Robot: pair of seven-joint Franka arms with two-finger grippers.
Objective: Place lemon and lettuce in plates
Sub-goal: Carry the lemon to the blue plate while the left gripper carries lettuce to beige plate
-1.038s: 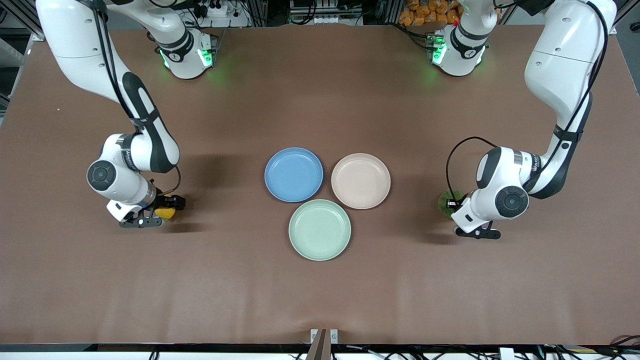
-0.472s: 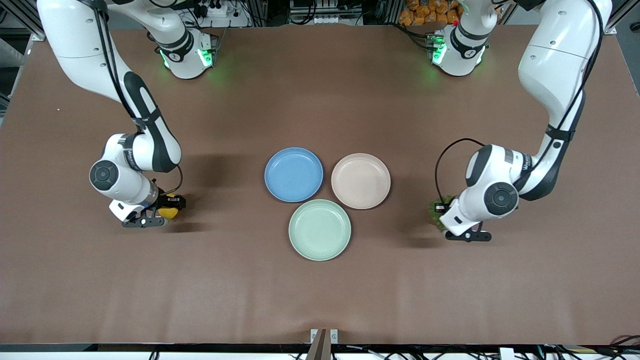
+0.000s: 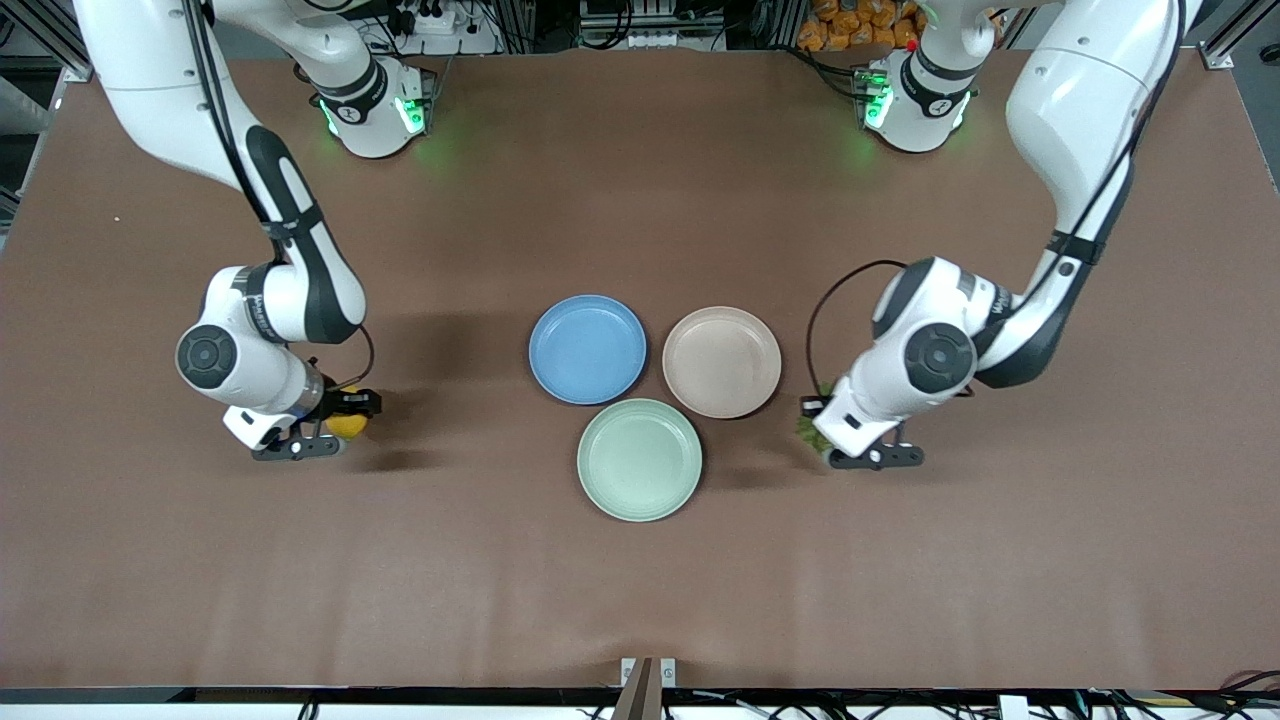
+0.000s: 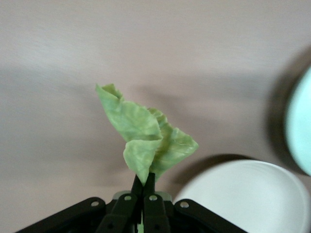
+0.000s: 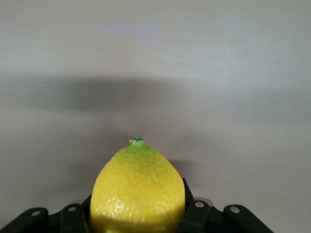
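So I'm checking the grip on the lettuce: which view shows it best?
The left wrist view: the lettuce fills the middle, pinched at its base by the left claw. The front view shows only a green sliver under the arm. The right wrist view shows none.

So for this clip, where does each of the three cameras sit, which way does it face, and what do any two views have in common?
Front view: high across the table, facing both arms; shows the left gripper, right gripper, blue plate, beige plate and green plate.
Left wrist view: on the left wrist, looking past its closed fingers at the held lettuce.
Right wrist view: on the right wrist, looking over the gripped lemon.
Shared: the beige plate, lettuce and lemon also show in the front view.
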